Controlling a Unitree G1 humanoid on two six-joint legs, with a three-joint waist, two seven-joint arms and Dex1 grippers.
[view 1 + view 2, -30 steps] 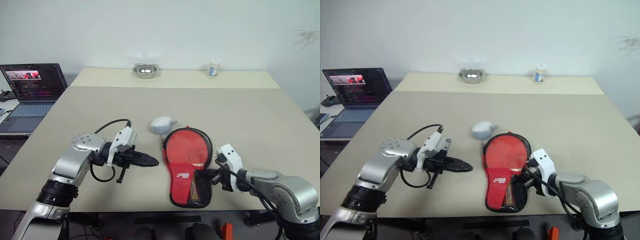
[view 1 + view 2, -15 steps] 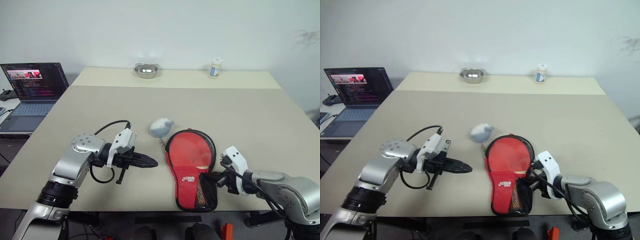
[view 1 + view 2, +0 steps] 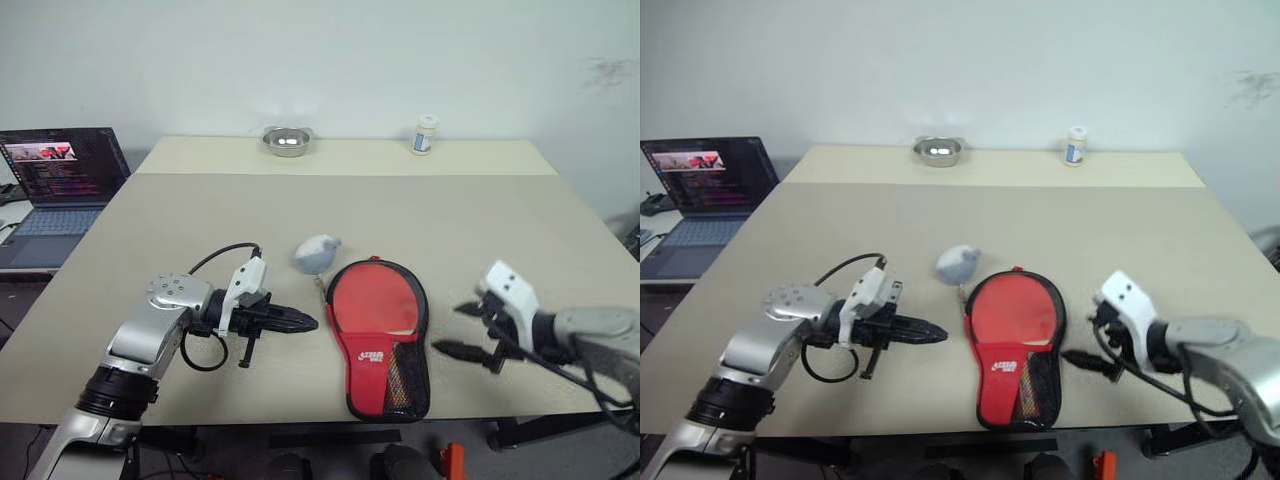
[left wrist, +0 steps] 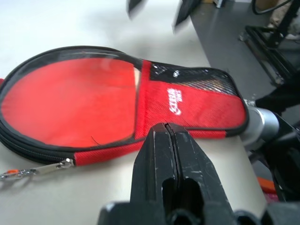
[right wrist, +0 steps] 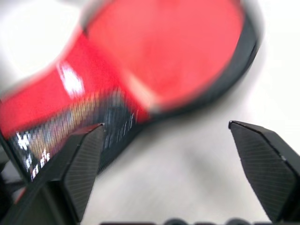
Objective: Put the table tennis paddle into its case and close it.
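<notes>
Case (image 3: 380, 335) between both pincers, untouched.

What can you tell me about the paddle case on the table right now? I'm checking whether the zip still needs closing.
The soft, paddle-shaped case lies flat near the front edge of the beige table, round end away from the robot. Its narrow end is red fabric with a white logo and a black mesh pocket. A black zip band rims it, with a metal pull at the side. The round part appears closed, its clear window showing the table tennis paddle's red rubber face inside. Neither gripper touches it.
</notes>
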